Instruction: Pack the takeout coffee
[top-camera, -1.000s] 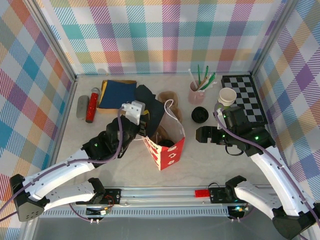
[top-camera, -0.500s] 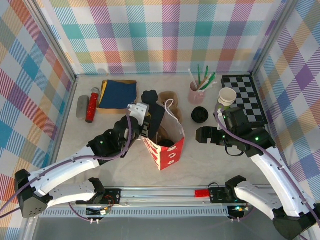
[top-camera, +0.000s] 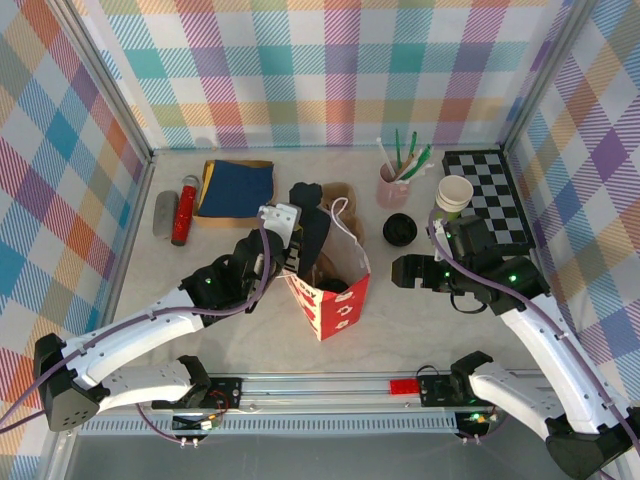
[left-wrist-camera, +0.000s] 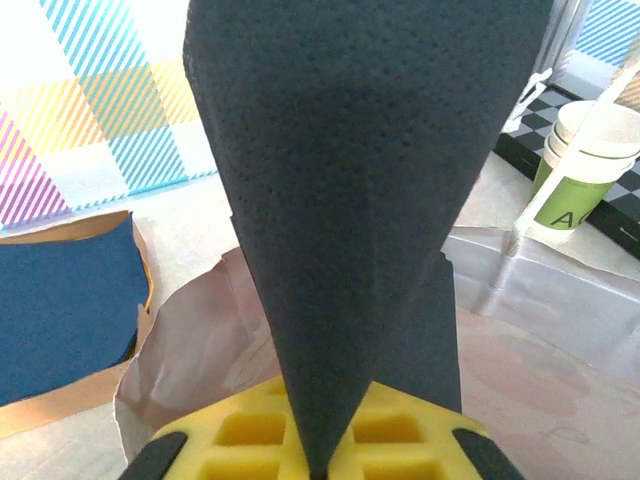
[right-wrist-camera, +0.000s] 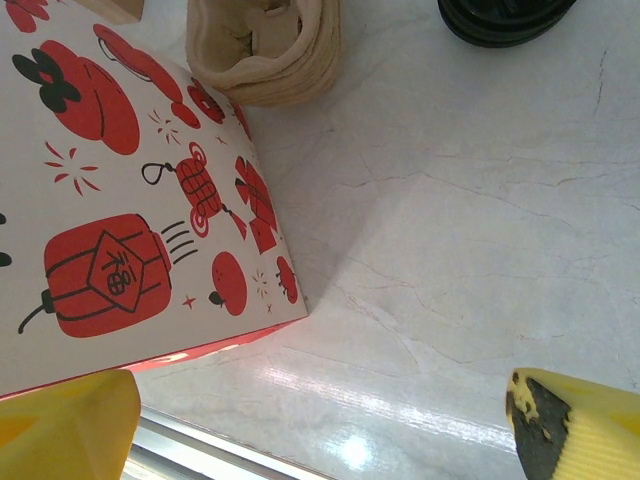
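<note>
The takeout coffee (top-camera: 399, 229) is in the paper bag, black lid up, and loose black lids lie on the worktop just beyond the right end effector (right-wrist-camera: 320, 425) and not touching it. In the right wrist view we see the loose lids at the upper edge, ahead of the right-hand fingertip. The right end effector has its yellow fingers spread wide apart, with bare worktop between them and nothing in its grasp. To its left, close by, stands the paper bag (top-camera: 335, 300), white with red lanterns, its top open. Beyond the loose lids we see the pink cup of straws (top-camera: 392, 187), and to the right of that the white-rimmed green cup (top-camera: 455, 192), beside the checkerboard (top-camera: 495, 190).

The left end effector (left-wrist-camera: 320, 462) is clamped on a dark napkin (left-wrist-camera: 350, 200), whose narrow end sits pinched between the yellow pads while the rest fans out ahead of it. From above, the napkin hangs at the bag's far left rim; we cannot tell whether it touches the bag.
</note>
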